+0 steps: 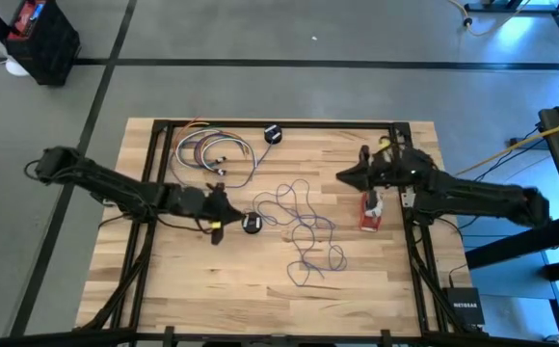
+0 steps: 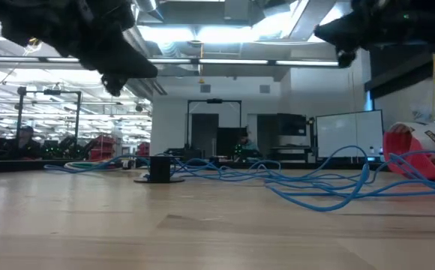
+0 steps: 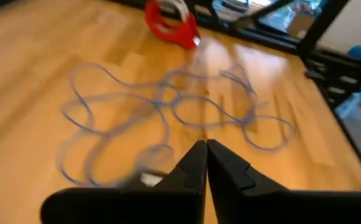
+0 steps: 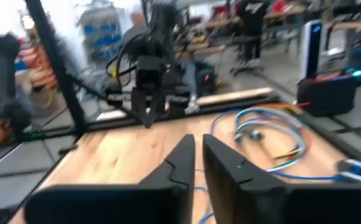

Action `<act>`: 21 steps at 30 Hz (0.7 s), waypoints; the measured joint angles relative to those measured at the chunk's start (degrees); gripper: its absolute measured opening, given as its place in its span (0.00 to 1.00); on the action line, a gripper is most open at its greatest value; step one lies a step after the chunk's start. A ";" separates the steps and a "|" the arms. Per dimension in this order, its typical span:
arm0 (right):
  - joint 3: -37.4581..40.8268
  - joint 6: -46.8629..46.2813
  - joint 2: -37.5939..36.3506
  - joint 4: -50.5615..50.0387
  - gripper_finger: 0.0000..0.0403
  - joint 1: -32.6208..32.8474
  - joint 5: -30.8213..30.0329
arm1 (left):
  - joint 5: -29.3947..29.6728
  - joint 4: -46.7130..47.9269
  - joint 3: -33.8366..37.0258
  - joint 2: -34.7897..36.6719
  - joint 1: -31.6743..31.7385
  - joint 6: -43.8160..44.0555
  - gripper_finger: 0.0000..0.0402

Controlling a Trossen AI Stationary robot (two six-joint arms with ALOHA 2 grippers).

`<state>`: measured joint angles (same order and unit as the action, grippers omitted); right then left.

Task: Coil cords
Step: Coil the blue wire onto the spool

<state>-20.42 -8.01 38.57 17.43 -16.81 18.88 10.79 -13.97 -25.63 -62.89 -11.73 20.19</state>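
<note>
**Cord loose at centre table, both grippers above the wood**

Two arms, two cords, two pucks on show. From above, the thin bluish-purple cord sprawls in loose loops across the centre of the frame, one end running to the small black puck just left of centre. The left gripper sits right beside that puck, fingers pressed together and nothing visibly between them; its own wrist camera confirms the closed tips, though the cord there is smeared and the puck is hidden. The red holder with a white roll lies right of centre, partly covered by the right arm. The right gripper points left above it; its wrist view shows the fingers only a narrow slit apart, empty. A second black puck and a coil of multicoloured cables rest in the upper-left part of the table. The low view cuts both grippers off at the top edge, and shows the cord as blue.
</note>
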 joint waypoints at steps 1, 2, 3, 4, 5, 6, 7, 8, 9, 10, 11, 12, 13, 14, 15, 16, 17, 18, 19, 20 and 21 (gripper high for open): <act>-0.81 0.53 1.95 0.04 0.15 2.27 -1.36 | 0.53 1.37 0.00 0.00 -1.19 1.27 0.01; -1.57 1.07 3.83 0.03 0.18 4.49 -2.39 | 1.78 2.72 0.00 0.00 -2.46 2.59 0.01; -2.32 1.80 5.77 0.03 0.21 6.80 -3.02 | 3.45 4.07 0.00 0.00 -3.72 4.09 0.01; -3.09 2.65 7.76 -0.01 0.24 8.98 -3.75 | 5.00 5.80 0.00 0.00 -4.83 5.60 0.01; -3.88 3.60 9.60 -0.09 0.27 10.99 -4.69 | 6.49 7.78 0.00 0.00 -5.85 7.31 0.01; -4.74 4.75 11.46 -0.05 0.29 12.86 -5.98 | 8.38 9.60 0.00 -0.08 -6.76 8.58 0.01; -5.56 5.94 13.41 0.11 0.31 14.74 -7.19 | 10.71 10.88 0.00 -0.38 -7.64 9.81 0.01; -6.25 7.36 15.35 0.17 0.33 16.38 -8.61 | 12.98 11.71 0.00 -0.77 -8.36 10.78 0.01; -6.95 8.78 17.36 0.13 0.35 17.95 -10.05 | 14.72 12.49 0.00 -1.26 -8.90 11.01 0.01; -7.65 10.04 19.45 0.03 0.36 19.32 -11.58 | 15.95 12.84 0.00 -1.84 -9.24 10.94 0.01; -8.45 11.35 21.55 0.07 0.36 20.52 -13.39 | 16.55 13.02 0.00 -2.46 -9.34 10.77 0.01; -9.08 12.64 23.47 0.37 0.37 21.54 -15.17 | 16.88 13.14 0.00 -3.17 -9.30 10.28 0.01; -9.68 13.82 25.51 0.76 0.37 22.49 -17.02 | 17.18 13.32 0.00 -3.93 -9.13 9.57 0.01; -10.29 15.02 27.46 1.14 0.37 23.27 -18.79 | 17.53 13.35 0.00 -4.92 -8.88 9.39 0.01; -10.75 16.40 29.34 1.37 0.37 23.84 -20.30 | 17.65 13.32 0.00 -6.08 -8.56 9.30 0.01; -11.11 17.76 31.36 1.70 0.37 24.26 -21.90 | 17.74 13.43 0.00 -7.25 -8.24 9.06 0.01; -11.49 19.10 33.22 2.07 0.37 24.57 -23.25 | 17.79 13.42 0.00 -8.44 -7.90 8.80 0.01; -11.92 20.39 34.97 2.11 0.37 24.86 -24.23 | 17.77 13.32 0.00 -9.71 -7.61 8.52 0.01; -12.44 21.78 36.75 2.14 0.37 24.89 -24.81 | 17.79 13.34 0.00 -10.94 -7.42 8.37 0.01; -13.08 23.09 38.50 2.41 0.37 24.89 -25.28 | 17.79 13.19 0.00 -12.13 -7.27 8.40 0.01; -13.67 24.18 40.11 2.54 0.37 24.86 -25.61 | 17.79 13.04 0.00 -13.25 -7.21 8.41 0.01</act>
<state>-34.09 16.17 78.68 19.98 8.04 -6.73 28.58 -0.93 -25.63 -76.14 -18.94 28.60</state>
